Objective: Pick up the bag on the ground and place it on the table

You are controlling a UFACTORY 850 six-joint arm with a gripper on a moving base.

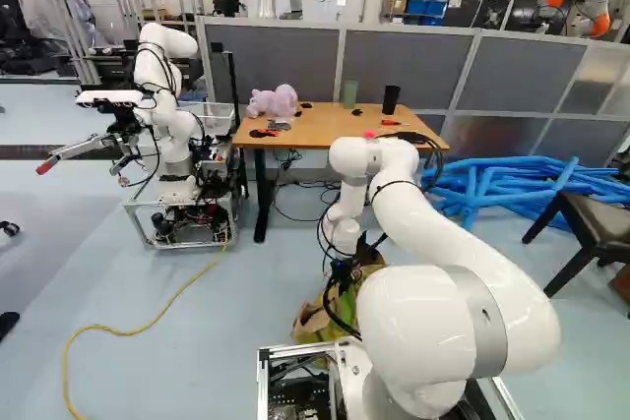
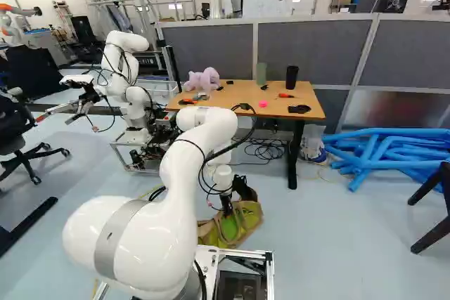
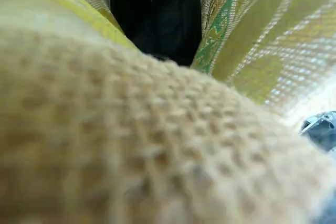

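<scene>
Wrist view: the bag [image 3: 157, 145] crowds in close, probably because my pincer [image 2: 226, 206] must reach low to lift it, though whether wide or narrow I cannot tell.

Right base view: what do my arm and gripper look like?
The arm is glossy white, with thick rounded joints, a grey band near its base and black cables looping outside. The gripper shows only as something dark at the bag.
</scene>
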